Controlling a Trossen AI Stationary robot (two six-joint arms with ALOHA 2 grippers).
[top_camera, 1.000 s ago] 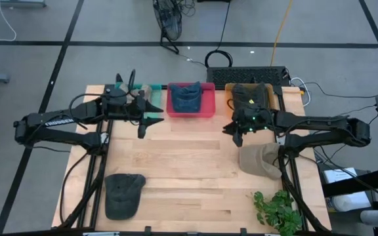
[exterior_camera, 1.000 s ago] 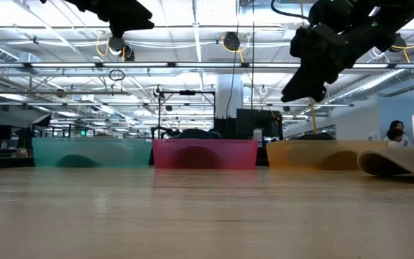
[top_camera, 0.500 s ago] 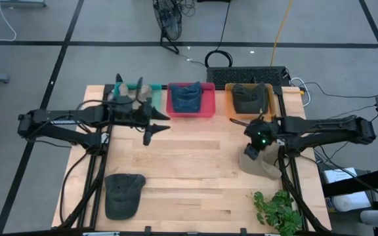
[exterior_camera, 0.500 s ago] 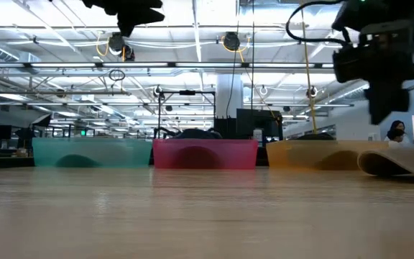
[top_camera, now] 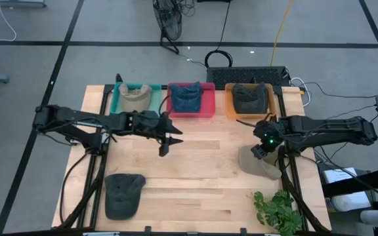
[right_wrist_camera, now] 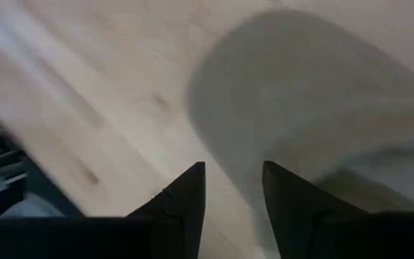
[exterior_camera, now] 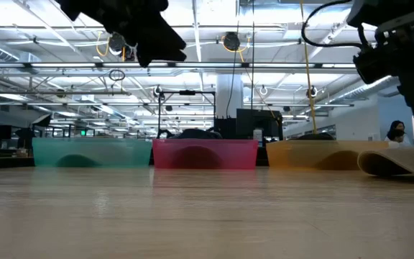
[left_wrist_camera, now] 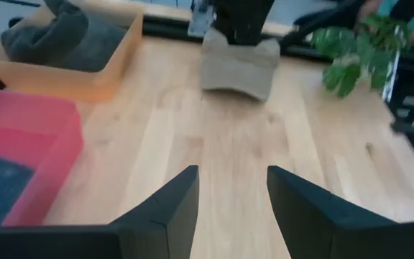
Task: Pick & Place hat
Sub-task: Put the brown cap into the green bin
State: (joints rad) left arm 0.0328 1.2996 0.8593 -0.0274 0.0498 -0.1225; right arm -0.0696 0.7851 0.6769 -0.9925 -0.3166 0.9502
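1. The right tool (top_camera: 260, 149) hangs over the right side of the wooden surface (top_camera: 195, 177), just above the tan hat (top_camera: 260, 162) that lies there; its two fingers (right_wrist_camera: 185, 191) stand apart with a gap between them and grip nothing.
2. In the right wrist view the tan hat (right_wrist_camera: 293, 93) fills the space beyond the fingertips, and the fingers are not touching it.
3. The left tool (top_camera: 166, 143) reaches toward the middle of the surface, near the pink bin (top_camera: 190, 99); its fingers (left_wrist_camera: 171, 205) are partly open and hold nothing.
4. Three bins stand in a row along the far edge: a teal bin (top_camera: 134, 98) on the left with a beige hat (top_camera: 135, 97) in it, the pink bin in the middle with a blue denim hat (top_camera: 189, 98), and an orange bin (top_camera: 249, 99) on the right with a dark olive hat (top_camera: 248, 97).
5. A dark grey cap (top_camera: 123, 195) lies on the near left part of the surface, well apart from both tools.
6. A green plant (top_camera: 274, 210) sits at the near right corner, near the tan hat.
7. In the low view the three bins show in a row, teal (exterior_camera: 90, 152), pink (exterior_camera: 204, 153) and orange (exterior_camera: 315, 155), with the tan hat (exterior_camera: 401, 162) at the right edge.
8. A person (exterior_camera: 396, 132) shows far off in the room behind the surface.
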